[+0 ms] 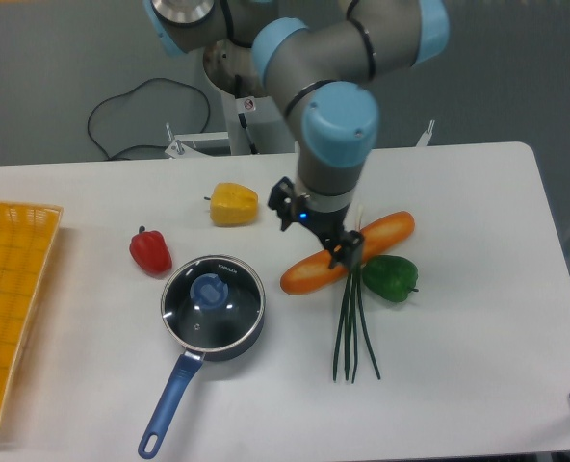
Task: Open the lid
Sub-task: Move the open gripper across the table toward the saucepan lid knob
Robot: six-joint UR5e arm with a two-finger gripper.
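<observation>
Lid point(211, 294) sits on the pan point(235, 337). Your gripper point(335, 243) hovers right of it, over the bread loaf; jaw opening can't be told.

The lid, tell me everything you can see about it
The lid is a round clear glass disc with a thin metal rim and a blue knob at its centre. It lies flat and shut on the dark pan, as wide as the pan's mouth, near the table's front left of centre. Only the pan touches it; the gripper is off to its right, apart.
</observation>
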